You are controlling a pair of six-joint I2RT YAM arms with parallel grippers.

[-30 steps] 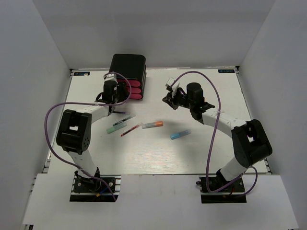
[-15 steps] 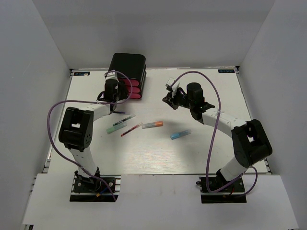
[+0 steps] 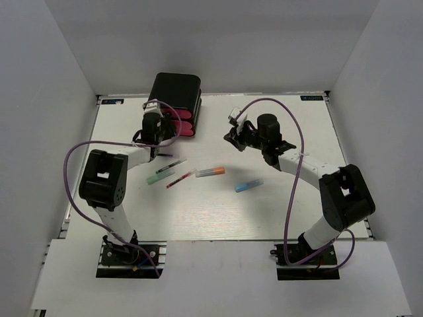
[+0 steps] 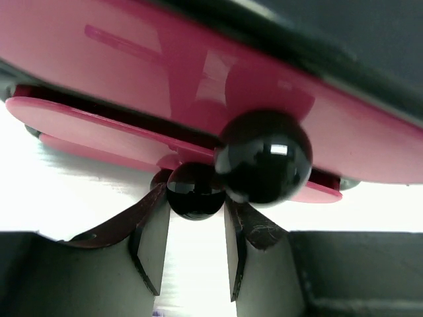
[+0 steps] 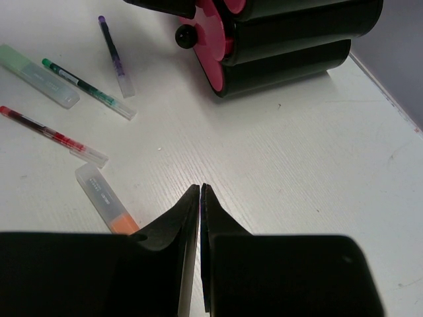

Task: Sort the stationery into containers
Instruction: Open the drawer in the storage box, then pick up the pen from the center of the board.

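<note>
The black box (image 3: 177, 89) with three pink drawers (image 3: 187, 124) stands at the back left. My left gripper (image 3: 153, 127) is at the drawer fronts. In the left wrist view its fingertips (image 4: 153, 218) press both sides of a black knob (image 4: 195, 191) on the middle pink drawer (image 4: 86, 125). A second knob (image 4: 264, 165) sits just above it. My right gripper (image 3: 229, 137) is shut and empty above the table (image 5: 200, 190). A green pen (image 3: 170, 163), mint marker (image 3: 160, 176), red pen (image 3: 180, 178), orange-grey marker (image 3: 210, 172) and blue marker (image 3: 248, 185) lie mid-table. No eraser shows.
A purple-tipped pen (image 5: 114, 53) lies near the box (image 5: 297, 39) in the right wrist view. White walls close the table (image 3: 218, 218) on three sides. Purple cables loop off both arms.
The left arm has shifted slightly, its gripper edging toward the drawers. The right arm and the stationery have not moved.
</note>
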